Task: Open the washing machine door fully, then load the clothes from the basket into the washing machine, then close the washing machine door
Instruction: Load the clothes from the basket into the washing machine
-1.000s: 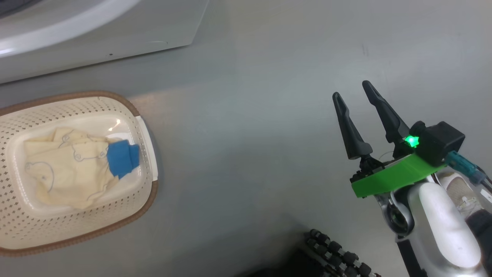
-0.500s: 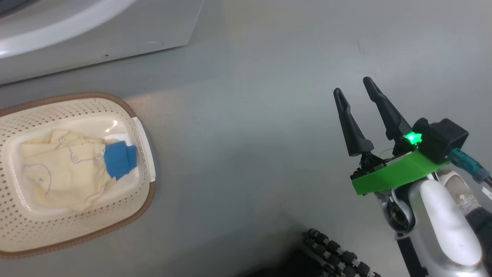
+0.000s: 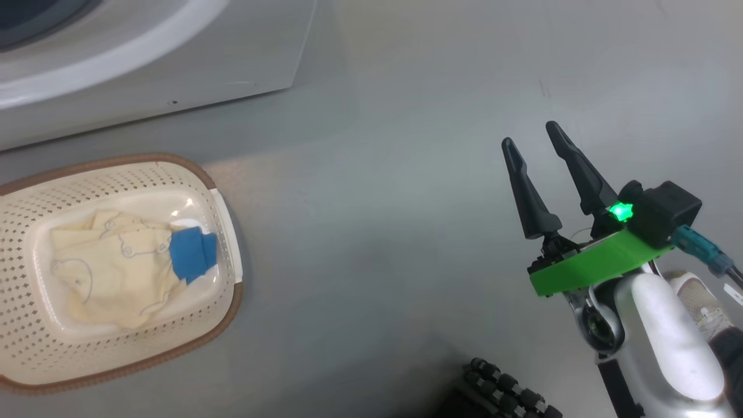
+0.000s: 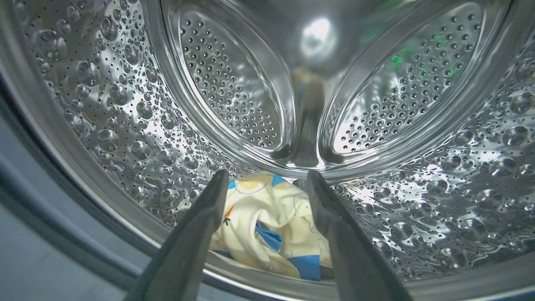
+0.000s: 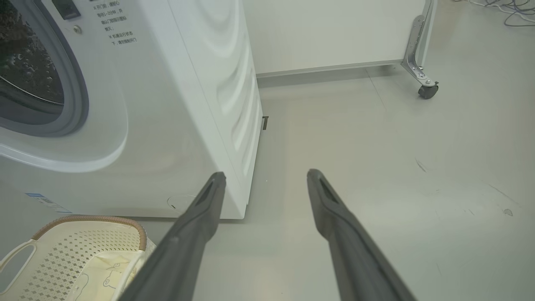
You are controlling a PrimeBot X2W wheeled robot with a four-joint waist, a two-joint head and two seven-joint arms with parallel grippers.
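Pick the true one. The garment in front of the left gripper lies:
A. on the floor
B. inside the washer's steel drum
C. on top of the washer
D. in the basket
B: in the left wrist view the cream and blue garment rests on the perforated steel drum, just beyond the left gripper, whose fingers stand apart.

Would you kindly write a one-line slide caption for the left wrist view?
Open left claw pointing into the washing machine drum, where a cream-yellow garment with blue patches lies.
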